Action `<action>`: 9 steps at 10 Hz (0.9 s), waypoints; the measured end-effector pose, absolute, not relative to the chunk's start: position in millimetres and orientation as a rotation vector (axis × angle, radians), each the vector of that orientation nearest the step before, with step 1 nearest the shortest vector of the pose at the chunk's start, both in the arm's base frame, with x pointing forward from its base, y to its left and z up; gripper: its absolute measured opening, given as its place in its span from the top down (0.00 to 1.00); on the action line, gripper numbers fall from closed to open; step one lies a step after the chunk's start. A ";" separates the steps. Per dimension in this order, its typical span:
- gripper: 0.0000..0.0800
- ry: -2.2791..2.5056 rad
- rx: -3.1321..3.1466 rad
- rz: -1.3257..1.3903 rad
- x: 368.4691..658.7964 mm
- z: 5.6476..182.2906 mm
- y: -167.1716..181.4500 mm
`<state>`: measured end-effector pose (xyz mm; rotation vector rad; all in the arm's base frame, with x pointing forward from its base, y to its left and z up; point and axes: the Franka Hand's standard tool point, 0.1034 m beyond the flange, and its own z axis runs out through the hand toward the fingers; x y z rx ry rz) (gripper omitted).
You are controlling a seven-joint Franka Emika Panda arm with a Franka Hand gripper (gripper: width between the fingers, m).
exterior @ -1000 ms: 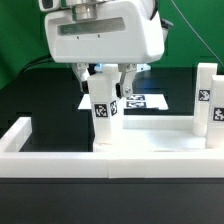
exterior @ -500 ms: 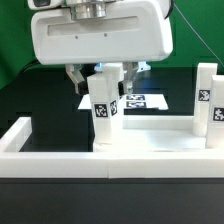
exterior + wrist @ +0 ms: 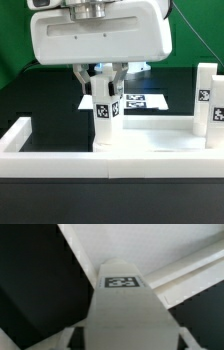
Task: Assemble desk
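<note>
- Where the exterior view's left begins, the long low white border wall turns a corner and runs across the black table.
- Just to the right of that corner, above the table, the arm's large white housing fills the top of the view, and the fingers hang down from it.
- The fingers pinch the top of a white square leg post; one finger shows on each side of it.
- This leg post stands upright with a black-white tag on each of its two visible faces, and its foot sits at the left end of the tabletop slab, against the slab's raised rim.
- In the wrist view the same leg post stretches away from the camera with its tag plainly visible, the pale tabletop slab lies beyond its far end, and dark finger pads show at both sides of its near end.
- Behind the post, the marker board lies flat on the table.
- At the exterior view's right, a second leg post stands upright on the slab's right end, tagged as well, and well apart from the first.
</note>
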<state>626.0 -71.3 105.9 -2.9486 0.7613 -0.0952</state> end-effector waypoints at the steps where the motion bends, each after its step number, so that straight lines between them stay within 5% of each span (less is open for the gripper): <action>1: 0.64 0.807 -2.936 -0.092 626.1 106.1 -71.4; 9: 0.64 1.824 -2.360 0.023 624.8 104.6 -73.7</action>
